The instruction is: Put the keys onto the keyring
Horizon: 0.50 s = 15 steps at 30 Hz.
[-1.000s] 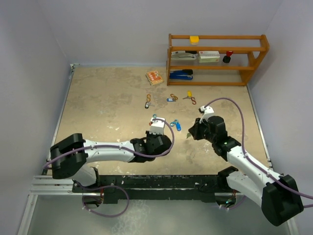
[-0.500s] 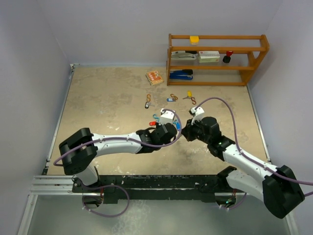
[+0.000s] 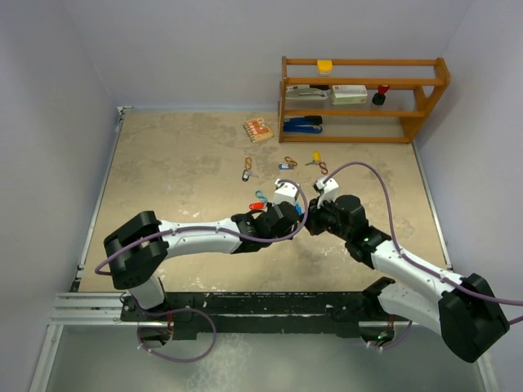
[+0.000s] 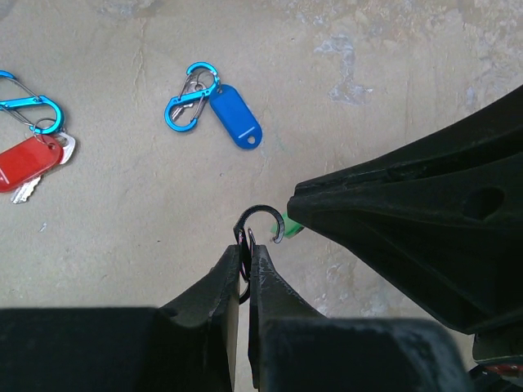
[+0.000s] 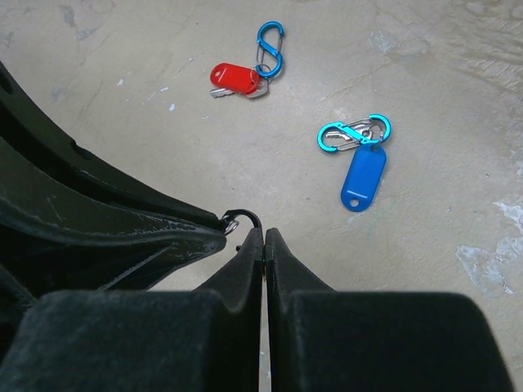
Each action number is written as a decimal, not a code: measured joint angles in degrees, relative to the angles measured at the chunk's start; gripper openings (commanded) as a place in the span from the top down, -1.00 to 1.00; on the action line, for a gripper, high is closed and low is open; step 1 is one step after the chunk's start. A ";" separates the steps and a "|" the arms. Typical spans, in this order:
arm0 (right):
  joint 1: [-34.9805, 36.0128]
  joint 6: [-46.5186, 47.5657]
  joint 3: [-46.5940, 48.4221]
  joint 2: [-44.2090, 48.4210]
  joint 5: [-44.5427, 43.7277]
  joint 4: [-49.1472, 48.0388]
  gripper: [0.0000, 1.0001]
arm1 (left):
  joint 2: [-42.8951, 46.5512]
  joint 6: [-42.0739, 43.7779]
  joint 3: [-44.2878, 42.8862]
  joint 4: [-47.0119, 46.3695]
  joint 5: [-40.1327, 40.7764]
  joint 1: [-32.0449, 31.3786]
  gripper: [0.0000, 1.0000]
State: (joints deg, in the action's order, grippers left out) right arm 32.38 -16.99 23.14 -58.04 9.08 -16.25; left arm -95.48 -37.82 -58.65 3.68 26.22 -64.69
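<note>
My left gripper [image 4: 246, 247] is shut on a black keyring [image 4: 263, 222], whose open hook sticks out past the fingertips. My right gripper [image 5: 264, 235] is shut, tip to tip with the left, and the hook [image 5: 245, 219] curls just beside its tips. In the left wrist view a sliver of a green key tag [image 4: 292, 229] shows at the right gripper's tip, next to the hook. The rest of that key is hidden. In the top view both grippers [image 3: 302, 220] meet at mid-table.
A blue-tagged key [image 4: 235, 121] on a blue clip [image 4: 191, 98] and a red-tagged key [image 4: 29, 162] on another blue clip lie just beyond the grippers. More tagged keys [image 3: 285, 164] lie further back, near an orange box [image 3: 257, 128] and a wooden shelf [image 3: 359, 98].
The left arm has swung right and forward and the right gripper has shifted left, so their tips now meet. Both stay shut.
</note>
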 measured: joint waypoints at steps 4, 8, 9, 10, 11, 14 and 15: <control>0.26 0.26 0.00 0.07 0.61 -0.22 1.00 | -0.20 0.00 -0.13 -0.26 -0.92 0.17 1.00; 0.61 0.74 0.00 0.52 1.01 -0.42 1.00 | -0.28 0.00 -0.59 -0.31 -1.40 0.33 1.00; 0.63 0.81 0.00 0.63 1.03 -0.42 1.00 | -0.31 0.00 -0.79 -0.33 -1.57 0.39 1.00; 0.74 0.96 0.00 0.74 1.03 -0.39 1.00 | -0.33 0.00 -0.98 -0.35 -1.73 0.46 1.00; 0.74 1.03 0.00 0.74 1.03 -0.44 1.00 | -0.35 0.00 -1.16 -0.39 -1.81 0.55 1.00; 1.01 1.22 0.00 0.76 1.03 -0.44 1.00 | -0.46 0.04 -1.64 -0.42 -1.90 0.63 1.00; 1.07 1.29 0.00 0.76 1.03 -0.39 1.00 | -0.50 0.04 -1.77 -0.42 -1.99 0.72 1.00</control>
State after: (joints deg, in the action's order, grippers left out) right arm 33.45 -15.70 23.14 -57.28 10.11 -16.64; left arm -95.98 -37.78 -60.42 3.27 24.23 -63.96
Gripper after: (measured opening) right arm 0.008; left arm 0.020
